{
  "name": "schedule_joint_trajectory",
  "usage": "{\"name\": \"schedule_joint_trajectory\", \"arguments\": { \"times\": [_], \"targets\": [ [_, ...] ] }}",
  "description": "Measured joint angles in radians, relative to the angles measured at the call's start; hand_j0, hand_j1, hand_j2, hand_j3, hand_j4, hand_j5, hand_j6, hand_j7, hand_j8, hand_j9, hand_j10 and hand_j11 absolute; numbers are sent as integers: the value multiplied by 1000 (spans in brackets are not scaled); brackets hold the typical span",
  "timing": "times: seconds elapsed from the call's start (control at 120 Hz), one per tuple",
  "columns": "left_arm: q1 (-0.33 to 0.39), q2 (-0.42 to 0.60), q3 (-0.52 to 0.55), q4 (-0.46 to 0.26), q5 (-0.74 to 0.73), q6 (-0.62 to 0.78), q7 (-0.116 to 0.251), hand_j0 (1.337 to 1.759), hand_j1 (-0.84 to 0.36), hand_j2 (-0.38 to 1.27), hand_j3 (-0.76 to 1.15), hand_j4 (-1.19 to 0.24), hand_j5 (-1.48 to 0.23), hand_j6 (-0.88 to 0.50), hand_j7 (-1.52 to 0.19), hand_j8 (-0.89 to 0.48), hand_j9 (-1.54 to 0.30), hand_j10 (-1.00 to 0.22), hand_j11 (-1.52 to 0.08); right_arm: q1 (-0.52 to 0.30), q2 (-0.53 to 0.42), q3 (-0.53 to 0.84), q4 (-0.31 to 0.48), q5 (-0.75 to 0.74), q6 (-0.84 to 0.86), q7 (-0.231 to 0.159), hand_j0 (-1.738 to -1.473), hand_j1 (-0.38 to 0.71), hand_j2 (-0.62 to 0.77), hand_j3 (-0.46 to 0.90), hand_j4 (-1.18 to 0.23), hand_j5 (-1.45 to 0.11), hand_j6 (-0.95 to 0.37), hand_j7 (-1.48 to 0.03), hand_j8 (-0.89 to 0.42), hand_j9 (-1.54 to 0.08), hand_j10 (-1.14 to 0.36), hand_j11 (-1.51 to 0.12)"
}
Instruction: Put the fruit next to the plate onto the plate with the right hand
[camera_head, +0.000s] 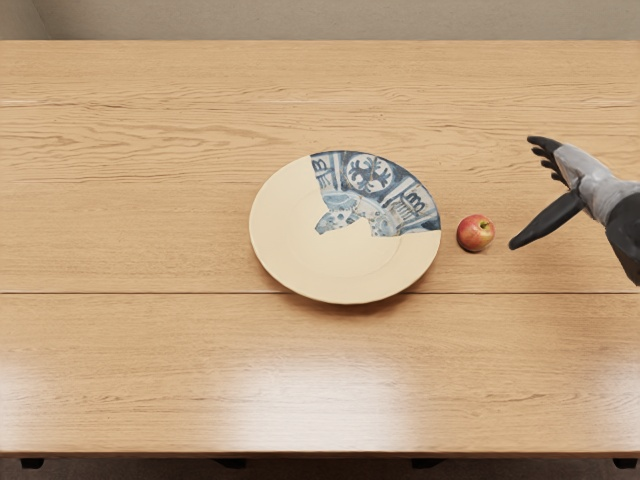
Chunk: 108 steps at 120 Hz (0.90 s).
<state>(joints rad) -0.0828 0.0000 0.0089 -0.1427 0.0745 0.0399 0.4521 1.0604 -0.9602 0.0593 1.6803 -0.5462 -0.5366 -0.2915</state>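
The red apple (475, 233) lay on the wooden table (150, 350) just right of the blue-patterned plate (310, 250) — not touching it. The right hand (572, 185) was near the apple's right side, apart from it — fingers spread, holding nothing

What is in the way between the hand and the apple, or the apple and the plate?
Nothing visible. Bare table lies between the right hand and the apple, and between apple and plate.
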Motion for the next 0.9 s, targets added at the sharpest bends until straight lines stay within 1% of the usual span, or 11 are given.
{"name": "schedule_joint_trajectory", "arguments": {
  "times": [0.05, 0.125, 0.192, 0.258, 0.392, 0.567, 0.733, 0.9],
  "targets": [
    [0, 0, 0, 0, 0, 0, 0, 1658, 62, 48, 0, -240, -311, -240, -311, -240, -311, -240, -311, -18, 31, -3, 3, -48, -28, -39, -1658, -290, -8, 0, -53, -66, -55, -66, -54, -66, -53, -66],
    [0, 0, 0, 0, 0, 0, 0, 1658, 62, 48, 0, -240, -311, -240, -311, -240, -311, -240, -311, -37, 67, -13, 5, -95, -52, -75, -1658, -268, -11, 0, -72, -91, -73, -90, -72, -90, -72, -90],
    [0, 0, 0, 0, 0, 0, 0, 1658, 62, 48, 0, -240, -311, -240, -311, -240, -311, -240, -311, -46, 90, -20, 5, -124, -63, -97, -1658, -238, -16, 0, -97, -124, -99, -123, -98, -124, -97, -123],
    [0, 0, 0, 0, 0, 0, 0, 1658, 62, 48, 0, -240, -311, -240, -311, -240, -311, -240, -311, -51, 110, -27, 5, -140, -68, -110, -1658, -203, -22, 0, -126, -161, -128, -161, -127, -161, -126, -161],
    [0, 0, 0, 0, 0, 0, 0, 1658, 62, 48, 0, -240, -311, -240, -311, -240, -311, -240, -311, -56, 145, -41, 0, -172, -73, -120, -1658, -128, -34, 0, -189, -243, -190, -242, -190, -243, -189, -243],
    [0, 0, 0, 0, 0, 0, 0, 1658, 62, 48, 0, -240, -311, -240, -311, -240, -311, -240, -311, -58, 153, -47, -6, -213, -74, -125, -1658, -70, -44, 0, -237, -306, -238, -305, -238, -305, -237, -305],
    [0, 0, 0, 0, 0, 0, 0, 1658, 62, 48, 0, -240, -311, -240, -311, -240, -311, -240, -311, -57, 152, -43, -11, -228, -74, -129, -1658, 81, -69, 0, -362, -469, -363, -468, -363, -468, -362, -468],
    [0, 0, 0, 0, 0, 0, 0, 1658, 62, 48, 0, -240, -311, -240, -311, -240, -311, -240, -311, -57, 179, -42, -59, -231, -75, -128, -1658, 152, -80, 0, -421, -546, -422, -545, -422, -545, -421, -545]
  ]
}}
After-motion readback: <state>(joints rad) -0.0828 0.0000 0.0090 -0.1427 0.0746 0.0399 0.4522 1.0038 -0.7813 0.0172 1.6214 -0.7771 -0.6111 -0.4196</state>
